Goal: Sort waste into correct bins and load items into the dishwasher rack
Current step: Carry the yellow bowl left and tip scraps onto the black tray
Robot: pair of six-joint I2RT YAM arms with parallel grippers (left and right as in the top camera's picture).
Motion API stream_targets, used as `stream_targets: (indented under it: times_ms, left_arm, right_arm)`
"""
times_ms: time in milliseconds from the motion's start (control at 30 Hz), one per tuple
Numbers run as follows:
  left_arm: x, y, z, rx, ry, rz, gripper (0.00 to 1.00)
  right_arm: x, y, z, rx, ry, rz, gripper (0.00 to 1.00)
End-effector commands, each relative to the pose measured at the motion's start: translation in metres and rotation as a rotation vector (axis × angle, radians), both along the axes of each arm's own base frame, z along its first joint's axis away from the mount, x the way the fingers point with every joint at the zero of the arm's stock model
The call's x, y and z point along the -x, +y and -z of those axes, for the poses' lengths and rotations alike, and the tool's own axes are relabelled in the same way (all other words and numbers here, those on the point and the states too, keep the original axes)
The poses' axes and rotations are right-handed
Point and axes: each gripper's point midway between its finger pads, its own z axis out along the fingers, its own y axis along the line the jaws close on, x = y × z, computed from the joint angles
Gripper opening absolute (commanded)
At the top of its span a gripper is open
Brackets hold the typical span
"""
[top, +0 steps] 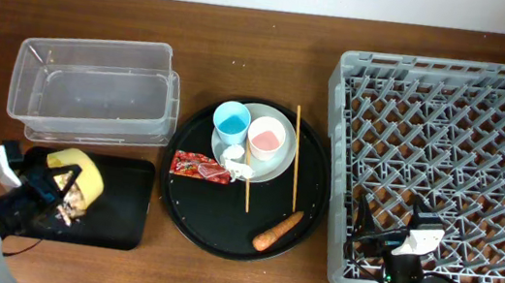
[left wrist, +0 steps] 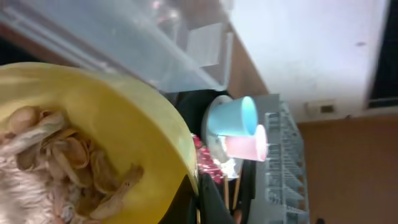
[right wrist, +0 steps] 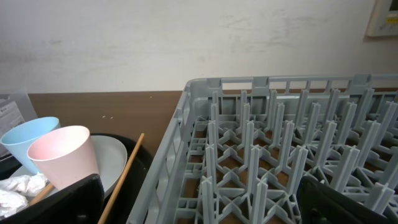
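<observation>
My left gripper [top: 56, 186] is shut on the rim of the yellow bowl [top: 79, 175], which is tilted over the shallow black tray [top: 122, 205]. In the left wrist view the fingers [left wrist: 200, 200] pinch the bowl [left wrist: 130, 118], and beige food scraps [left wrist: 59, 162] lie inside it. The round black tray [top: 213, 219] holds the blue cup [top: 232, 119], the pink cup [top: 265, 140], the grey plate [top: 276, 167], the red wrapper [top: 193, 165], the white tissue [top: 235, 169], two chopsticks [top: 294, 157] and the carrot piece [top: 277, 231]. My right gripper [top: 386, 239] is open and empty over the front left corner of the grey rack [top: 448, 138].
The clear tub [top: 93, 91] stands behind the black tray and holds only a few crumbs. In the right wrist view the rack's pegs [right wrist: 280, 137] fill the right side. The pink cup [right wrist: 65, 155] and the blue cup [right wrist: 28, 140] stand to the left.
</observation>
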Motion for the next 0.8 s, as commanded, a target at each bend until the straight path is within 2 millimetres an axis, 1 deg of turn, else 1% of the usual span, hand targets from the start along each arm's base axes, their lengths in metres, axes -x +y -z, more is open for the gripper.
stream_targets:
  times_ms: [0, 33, 100, 133, 167, 200, 233, 267, 300, 333, 367, 400, 433, 467, 500, 533, 633, 667, 700, 733, 767]
  left_arm:
    - [-0.003, -0.015, -0.026, 0.081, -0.185, 0.057, 0.00]
    - [-0.003, -0.016, -0.030, 0.098, -0.205, 0.061, 0.00]
    - [-0.002, -0.018, -0.031, 0.116, -0.200, 0.060, 0.00]
    - [0.002, -0.024, -0.031, 0.171, -0.170, 0.054, 0.00]
    - [0.002, -0.024, -0.032, 0.166, -0.173, 0.054, 0.00]
    - [-0.001, -0.017, -0.027, 0.104, -0.177, 0.056, 0.00]
    - [0.001, -0.021, -0.025, 0.167, -0.129, 0.035, 0.00]
    - [0.002, -0.025, -0.034, 0.192, -0.173, 0.050, 0.00]
    - [-0.004, -0.014, -0.027, 0.125, -0.163, 0.038, 0.00]
    - [-0.003, -0.016, -0.027, 0.156, -0.151, 0.032, 0.00]
    - [-0.004, -0.014, -0.029, 0.139, -0.168, 0.035, 0.00]
    - [-0.004, -0.017, -0.035, 0.173, -0.191, 0.041, 0.00]
    - [-0.006, -0.015, -0.038, 0.155, -0.219, 0.047, 0.00]
    - [-0.006, -0.017, -0.044, 0.190, -0.245, 0.052, 0.00]
    - [-0.011, -0.012, -0.054, 0.203, -0.289, 0.055, 0.00]
    - [-0.011, -0.014, -0.061, 0.277, -0.295, 0.054, 0.00]
    - [-0.011, -0.013, -0.056, 0.227, -0.291, 0.055, 0.00]
    - [-0.009, -0.017, -0.061, 0.279, -0.296, 0.057, 0.00]
    - [-0.009, -0.016, -0.062, 0.258, -0.316, 0.065, 0.00]
    - [-0.011, -0.011, -0.047, 0.229, -0.228, 0.028, 0.00]
    - [-0.010, -0.013, -0.047, 0.223, -0.238, 0.036, 0.00]
  right_arm:
    - [0.000, 0.001, 0.003, -0.001, 0.006, -0.002, 0.98]
    - [0.000, 0.001, 0.003, -0.001, 0.006, -0.002, 0.98]
    - [0.000, 0.001, 0.003, -0.001, 0.006, -0.002, 0.98]
    - [0.000, 0.001, 0.003, -0.001, 0.006, -0.002, 0.98]
    - [0.000, 0.001, 0.003, -0.001, 0.006, -0.002, 0.98]
    - [0.000, 0.001, 0.003, -0.001, 0.006, -0.002, 0.98]
    - [0.000, 0.001, 0.003, -0.001, 0.006, -0.002, 0.98]
    - [0.000, 0.001, 0.003, -0.001, 0.006, -0.002, 0.98]
    - [0.000, 0.001, 0.003, -0.001, 0.006, -0.002, 0.98]
    - [0.000, 0.001, 0.003, -0.001, 0.006, -0.002, 0.98]
    - [0.000, 0.001, 0.003, -0.001, 0.006, -0.003, 0.98]
    - [0.000, 0.001, 0.003, -0.001, 0.006, -0.002, 0.98]
    - [0.000, 0.001, 0.003, -0.001, 0.006, -0.002, 0.98]
    - [0.000, 0.001, 0.003, -0.001, 0.006, -0.002, 0.98]
    - [0.000, 0.001, 0.003, -0.001, 0.006, -0.002, 0.98]
    - [0.000, 0.001, 0.003, -0.001, 0.006, -0.002, 0.98]
    - [0.000, 0.001, 0.003, -0.001, 0.006, -0.002, 0.98]
    - [0.000, 0.001, 0.003, -0.001, 0.006, -0.003, 0.98]
    - [0.000, 0.001, 0.003, -0.001, 0.006, -0.002, 0.98]
    - [0.000, 0.001, 0.003, -0.001, 0.006, -0.002, 0.98]
    - [0.000, 0.001, 0.003, -0.001, 0.006, -0.002, 0.98]
